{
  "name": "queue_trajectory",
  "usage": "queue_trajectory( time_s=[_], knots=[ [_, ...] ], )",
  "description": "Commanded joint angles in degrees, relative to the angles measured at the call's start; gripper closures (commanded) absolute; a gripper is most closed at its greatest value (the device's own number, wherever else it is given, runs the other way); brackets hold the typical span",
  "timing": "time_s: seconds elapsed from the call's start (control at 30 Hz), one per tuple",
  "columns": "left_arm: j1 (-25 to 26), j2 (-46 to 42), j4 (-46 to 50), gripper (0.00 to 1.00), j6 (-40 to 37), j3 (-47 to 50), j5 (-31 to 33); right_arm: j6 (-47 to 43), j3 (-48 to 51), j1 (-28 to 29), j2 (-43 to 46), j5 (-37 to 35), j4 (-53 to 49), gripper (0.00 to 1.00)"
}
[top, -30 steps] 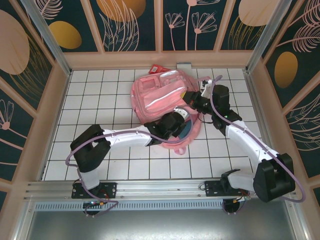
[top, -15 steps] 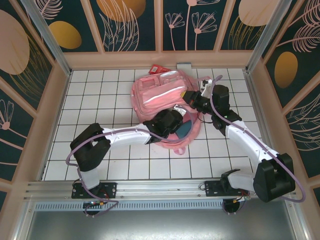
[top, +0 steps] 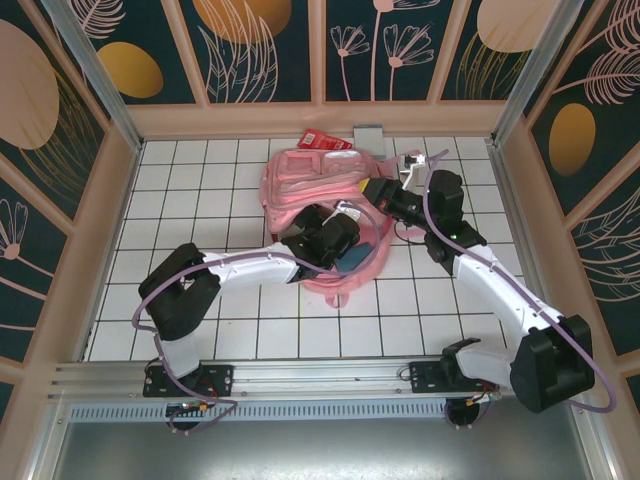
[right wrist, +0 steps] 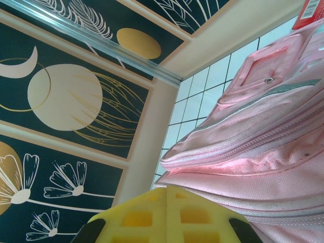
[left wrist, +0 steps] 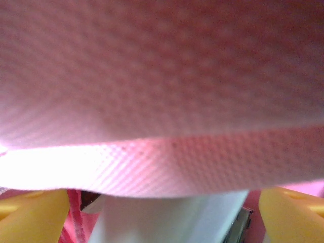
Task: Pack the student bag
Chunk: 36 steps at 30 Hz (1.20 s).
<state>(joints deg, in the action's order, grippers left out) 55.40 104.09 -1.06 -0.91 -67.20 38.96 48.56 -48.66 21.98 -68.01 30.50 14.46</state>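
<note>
Overhead: finds the student bag (top: pixel 300 185) slumped at the far side of the white tiled surface (top: pixel 200 200), close to the back wall, a red packet (top: pixel 320 140) just behind it. Shows the left arm (top: pixel 250 268) reaching into the open mouth, beside a teal item (top: pixel 355 262) inside, and puts the right tool (top: pixel 385 193) at the bag's right rim.

Left wrist: looks out from under pink woven fabric (left wrist: pixel 162 76) hanging close over the lens. Catches the left tool (left wrist: pixel 162 210) spread wide, 2 yellow fingers (left wrist: pixel 30 215) in the lower corners, clear of a white item (left wrist: pixel 167 225) between them. Supplies that gap, hidden under the fabric from above.

Right wrist: takes in the bag's outside instead: zip lines, pale stripe, a snap (right wrist: pixel 267 80) on a front pocket, the red packet at top right. Has the right tool pressed together, 2 yellow fingers low in frame; cannot tell whether fabric is pinched.

Judged soft, light and floppy: likely to sag shut unless propped. Better taken by rim seam, zip edge or strap than by a slack panel.
</note>
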Motion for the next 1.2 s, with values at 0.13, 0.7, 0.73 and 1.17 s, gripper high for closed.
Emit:
queue_trajectory(
  time_s=[0.13, 0.7, 0.73, 1.17],
  knots=[
    [-0.7, -7.5, 2.9, 0.05, 10.3, 1.5, -3.9, -3.7, 3.0, 0.2, 2.8, -2.2, -0.6, 0.94],
    [0.2, -22.2, 7.7, 0.15, 22.7, 10.4, -18.7, -9.3, 13.5, -3.1, 12.1, -9.2, -7.1, 0.68],
    [0.3, -23.4, 8.2, 0.15, 23.7, 11.0, -18.8, -9.3, 13.8, -3.4, 12.1, -9.2, -6.9, 0.67],
    [-5.8, -28.9, 13.2, 0.13, 32.8, 15.6, -13.4, -10.7, 14.3, -4.1, 7.6, -10.2, -4.7, 0.55]
  ],
)
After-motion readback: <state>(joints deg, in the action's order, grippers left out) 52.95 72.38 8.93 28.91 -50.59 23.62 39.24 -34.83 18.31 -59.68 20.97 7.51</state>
